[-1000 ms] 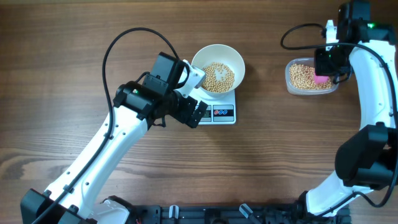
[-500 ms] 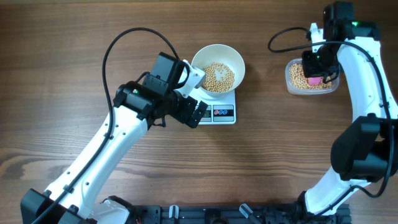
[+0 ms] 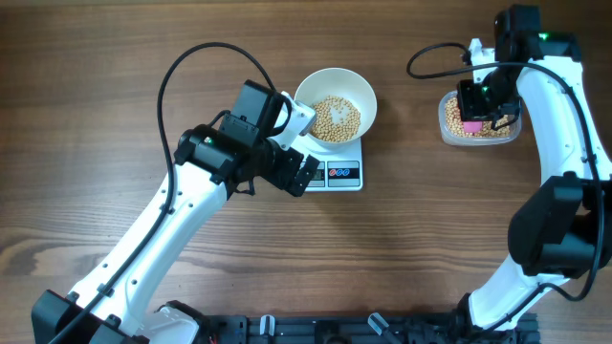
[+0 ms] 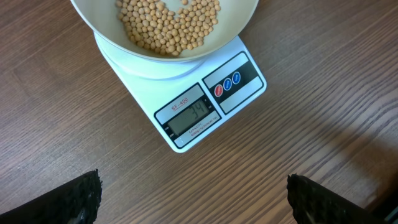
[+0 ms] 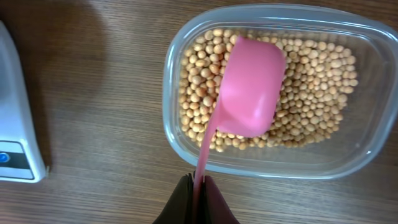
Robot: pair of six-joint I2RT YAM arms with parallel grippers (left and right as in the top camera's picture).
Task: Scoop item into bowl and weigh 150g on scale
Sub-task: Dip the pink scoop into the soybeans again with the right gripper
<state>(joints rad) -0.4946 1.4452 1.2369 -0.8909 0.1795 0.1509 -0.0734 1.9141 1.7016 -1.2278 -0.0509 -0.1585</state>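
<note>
1. Currently, overhead: the bowl [image 3: 363, 91] sits on the scale [image 3: 344, 175] at upper centre, partly filled with beans [image 3: 335, 119]; the clear tub [image 3: 445, 119] is at upper right on the surface.
2. Left wrist: my left jaws stand wide apart and empty, low in frame. The display [image 4: 189, 117] reads 34, which I judge far short.
3. Right wrist: my right jaws are clamped on the pink scoop [image 5: 249, 90], over the tub's beans. More scooping is left.

Kitchen scale [image 4: 245, 78] front panel printed "SF-400" in small dark letters just above its LCD display [image 4: 190, 116], display digits reading "34", first digit uncertain, marks on the red and blue buttons [image 4: 227, 84] too small to read.
</note>
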